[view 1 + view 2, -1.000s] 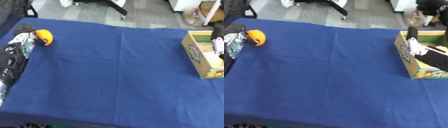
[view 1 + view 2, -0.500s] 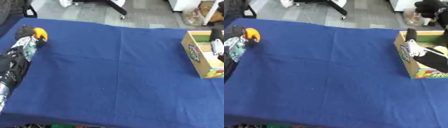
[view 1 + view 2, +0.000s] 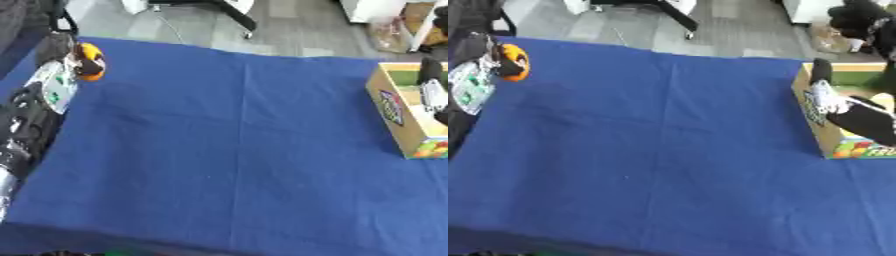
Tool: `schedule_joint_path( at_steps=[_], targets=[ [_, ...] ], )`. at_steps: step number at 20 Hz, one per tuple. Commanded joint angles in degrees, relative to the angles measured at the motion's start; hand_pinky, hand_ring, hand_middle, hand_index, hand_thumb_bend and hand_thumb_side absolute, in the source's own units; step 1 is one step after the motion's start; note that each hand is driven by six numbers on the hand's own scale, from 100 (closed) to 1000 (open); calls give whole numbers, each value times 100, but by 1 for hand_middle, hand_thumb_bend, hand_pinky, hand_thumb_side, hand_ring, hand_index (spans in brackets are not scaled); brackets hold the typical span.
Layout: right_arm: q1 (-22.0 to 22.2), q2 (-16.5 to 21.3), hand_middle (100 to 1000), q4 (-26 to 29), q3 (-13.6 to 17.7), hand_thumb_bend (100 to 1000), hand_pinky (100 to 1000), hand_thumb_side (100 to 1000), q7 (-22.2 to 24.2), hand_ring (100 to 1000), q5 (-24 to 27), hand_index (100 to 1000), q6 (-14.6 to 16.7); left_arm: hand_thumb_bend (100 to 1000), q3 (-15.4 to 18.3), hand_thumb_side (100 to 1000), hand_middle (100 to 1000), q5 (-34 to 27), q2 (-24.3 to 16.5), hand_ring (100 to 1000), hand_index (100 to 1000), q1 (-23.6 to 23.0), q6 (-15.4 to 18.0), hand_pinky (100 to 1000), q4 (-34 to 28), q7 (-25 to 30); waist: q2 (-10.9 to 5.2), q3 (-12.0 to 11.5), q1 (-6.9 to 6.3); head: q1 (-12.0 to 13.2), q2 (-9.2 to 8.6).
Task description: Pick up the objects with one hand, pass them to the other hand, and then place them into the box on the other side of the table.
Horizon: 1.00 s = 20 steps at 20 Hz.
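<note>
Left eye view shows the left arm (image 3: 31, 117) running along the left edge of the blue tablecloth (image 3: 236, 145), reaching toward the far left corner; at its end the left hand (image 3: 63, 56) has dark fingers curled round an orange object (image 3: 90, 62), which sits at the far left of the table, though whether it rests on the cloth or is lifted just off it cannot be told; the middle of the cloth lies flat with faint creases; on the right side stands a cardboard box (image 3: 826, 131) with a colourful printed wall, open at the top, near the right edge; the right hand (image 3: 826, 95) hangs over the box's open top, pale and dark parts showing, its black forearm behind it; whether its fingers are straight or curled cannot be told; beyond the far edge lies grey floor.
</note>
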<state>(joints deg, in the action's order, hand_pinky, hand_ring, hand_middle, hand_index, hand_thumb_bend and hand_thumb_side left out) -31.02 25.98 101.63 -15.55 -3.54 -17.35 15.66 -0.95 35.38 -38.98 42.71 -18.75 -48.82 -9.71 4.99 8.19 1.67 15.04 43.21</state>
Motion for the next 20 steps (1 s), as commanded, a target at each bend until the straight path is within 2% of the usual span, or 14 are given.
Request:
schedule_joint_path(
  at_steps=[1, 5, 10, 15, 20],
  targets=[
    [-110, 78, 827, 13, 39, 100, 833, 272, -8, 836, -13, 957, 19, 272, -120, 237, 249, -769, -371, 294, 362, -25, 166, 226, -862, -56, -84, -13, 19, -65, -7],
    [-244, 45, 825, 19, -24, 100, 831, 260, 66, 833, -31, 953, 40, 300, -276, 203, 245, -1852, -459, 290, 357, -238, 322, 220, -1810, -143, -106, -27, 11, -145, -9],
    [-663, -92, 818, 74, -244, 100, 823, 260, 333, 822, -30, 942, 79, 310, -497, 180, 247, -3206, -450, 290, 356, -487, 607, 223, -3041, -241, -136, -45, -1, -318, -31],
    [-1114, -386, 813, 47, -587, 100, 816, 262, 651, 816, -82, 937, -25, 307, -669, 176, 252, -3933, -289, 295, 359, -615, 807, 233, -4219, -333, -150, -76, -1, -537, -78],
    [-1497, -747, 814, -159, -999, 103, 815, 260, 1052, 819, -31, 938, 76, 307, -853, 168, 254, -4563, -103, 296, 361, -688, 895, 240, -5059, -228, -148, -129, -15, -743, -132]
  ],
)
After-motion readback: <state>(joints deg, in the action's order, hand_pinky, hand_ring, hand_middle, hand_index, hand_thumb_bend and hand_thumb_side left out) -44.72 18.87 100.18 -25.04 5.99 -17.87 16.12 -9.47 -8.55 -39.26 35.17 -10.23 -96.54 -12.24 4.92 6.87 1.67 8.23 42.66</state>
